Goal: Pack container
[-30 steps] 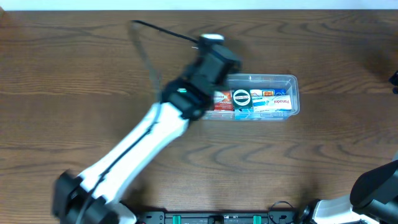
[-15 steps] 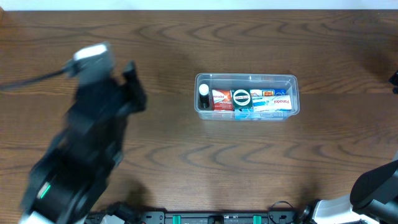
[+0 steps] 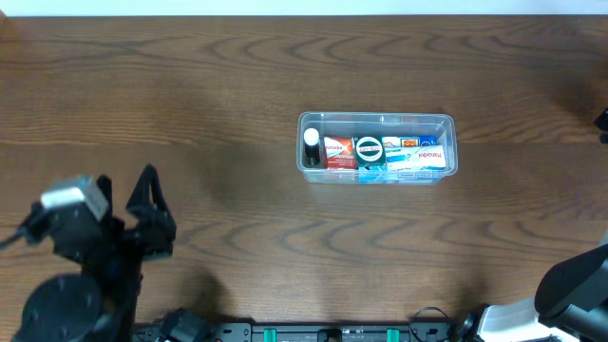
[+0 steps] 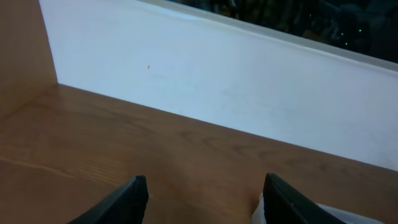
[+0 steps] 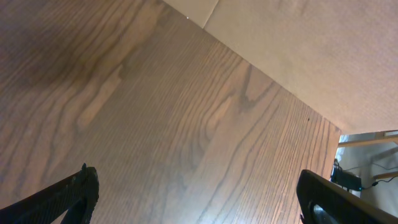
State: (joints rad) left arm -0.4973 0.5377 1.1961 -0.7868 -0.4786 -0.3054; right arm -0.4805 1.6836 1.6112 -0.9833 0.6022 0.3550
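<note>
The clear plastic container (image 3: 378,147) sits right of the table's middle in the overhead view. It holds a small white-capped bottle (image 3: 311,144), a red box (image 3: 339,152), a round black-and-white item (image 3: 369,149) and blue-and-white boxes (image 3: 416,155). My left gripper (image 3: 152,214) is far away at the lower left, open and empty; the left wrist view shows its fingers (image 4: 202,199) spread over bare wood. My right gripper (image 5: 199,193) is open and empty over bare wood; only part of the right arm (image 3: 575,280) shows at the overhead view's lower right.
A white wall (image 4: 236,87) runs behind the table's far edge in the left wrist view. A tan panel (image 5: 298,43) lies beyond the table edge in the right wrist view. A dark object (image 3: 602,122) pokes in at the right edge.
My left arm has pulled back from the container's left end to the lower left corner. The white-capped bottle now shows in the container's left end. The right arm has not moved.
</note>
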